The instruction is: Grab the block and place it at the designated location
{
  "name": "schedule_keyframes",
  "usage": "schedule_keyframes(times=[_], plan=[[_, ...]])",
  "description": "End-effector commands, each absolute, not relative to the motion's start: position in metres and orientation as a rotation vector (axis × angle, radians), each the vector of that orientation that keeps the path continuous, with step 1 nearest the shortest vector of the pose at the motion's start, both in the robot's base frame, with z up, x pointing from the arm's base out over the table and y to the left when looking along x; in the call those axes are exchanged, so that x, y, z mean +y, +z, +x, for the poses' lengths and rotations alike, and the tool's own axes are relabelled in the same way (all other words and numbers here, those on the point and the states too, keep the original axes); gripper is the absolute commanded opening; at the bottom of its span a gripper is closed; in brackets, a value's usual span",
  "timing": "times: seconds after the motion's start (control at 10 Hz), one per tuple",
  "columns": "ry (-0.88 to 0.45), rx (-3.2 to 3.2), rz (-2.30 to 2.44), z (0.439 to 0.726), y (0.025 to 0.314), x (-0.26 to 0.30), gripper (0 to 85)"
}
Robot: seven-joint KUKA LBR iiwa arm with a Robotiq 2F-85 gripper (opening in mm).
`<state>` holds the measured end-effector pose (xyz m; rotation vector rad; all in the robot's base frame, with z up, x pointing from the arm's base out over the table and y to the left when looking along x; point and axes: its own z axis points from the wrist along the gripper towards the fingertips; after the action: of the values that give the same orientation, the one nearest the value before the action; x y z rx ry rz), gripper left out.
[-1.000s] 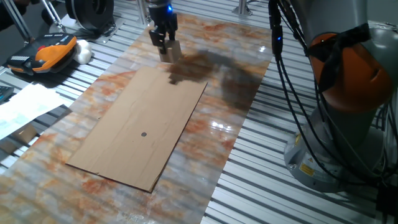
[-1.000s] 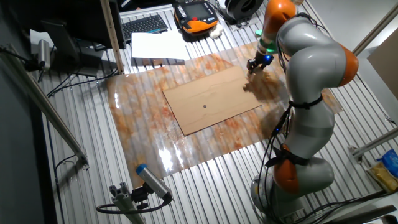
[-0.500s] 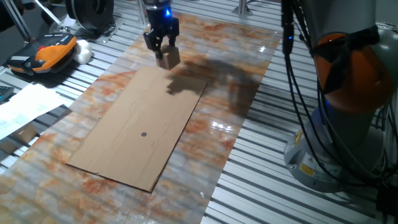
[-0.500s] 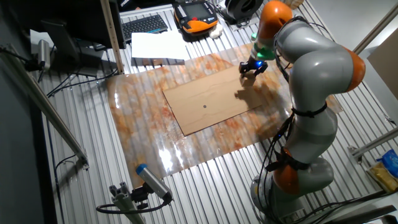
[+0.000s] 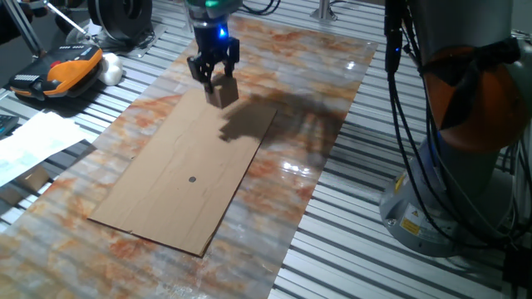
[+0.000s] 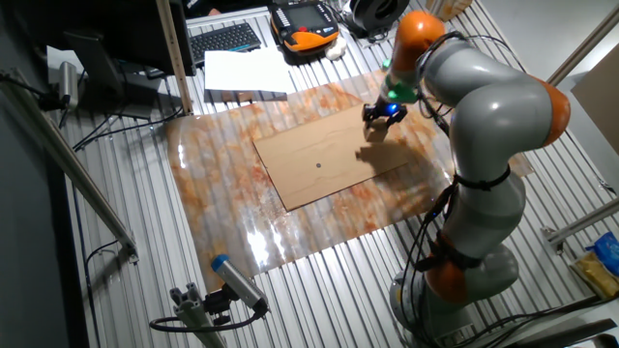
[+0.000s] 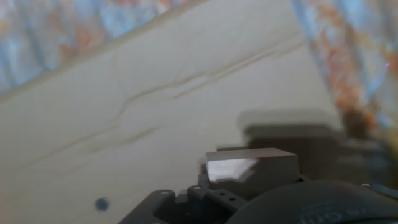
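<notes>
My gripper (image 5: 218,85) is shut on the block (image 5: 222,93), a small light-tan wooden cube, and holds it in the air over the far end of the cardboard sheet (image 5: 166,199). The dark dot (image 5: 192,179) marking the designated location lies near the sheet's middle, well short of the block. In the other fixed view the gripper (image 6: 379,117) hangs over the sheet's right end, with the dot (image 6: 318,165) to its left. In the hand view the block (image 7: 252,168) sits between the fingers and the dot (image 7: 101,203) is at lower left.
An orange and black pendant (image 5: 62,66) and a white ball (image 5: 110,70) lie at the left. Papers (image 5: 29,141) sit beside the marbled tabletop (image 5: 316,100). The arm's base and cables (image 5: 449,166) stand at the right. A keyboard (image 6: 224,39) lies at the back.
The gripper has carried the block from over the marbled tabletop onto the far end of the cardboard, moving toward the dot. Its shadow moved along with it.
</notes>
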<state>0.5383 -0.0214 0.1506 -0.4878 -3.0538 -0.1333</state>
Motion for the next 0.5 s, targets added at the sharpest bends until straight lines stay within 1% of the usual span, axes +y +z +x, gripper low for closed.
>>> schedule_keyframes(times=[0.0, 0.1, 0.2, 0.4], plan=[[-0.142, -3.044, -0.517, 0.5381, 0.1504, -0.0131, 0.0], [-0.158, -3.034, -0.545, 0.5381, 0.1504, -0.0131, 0.0], [-0.145, -3.038, -0.576, 0.5381, 0.1504, -0.0131, 0.0], [-0.028, -3.091, -0.565, 0.5381, 0.1504, -0.0131, 0.0]])
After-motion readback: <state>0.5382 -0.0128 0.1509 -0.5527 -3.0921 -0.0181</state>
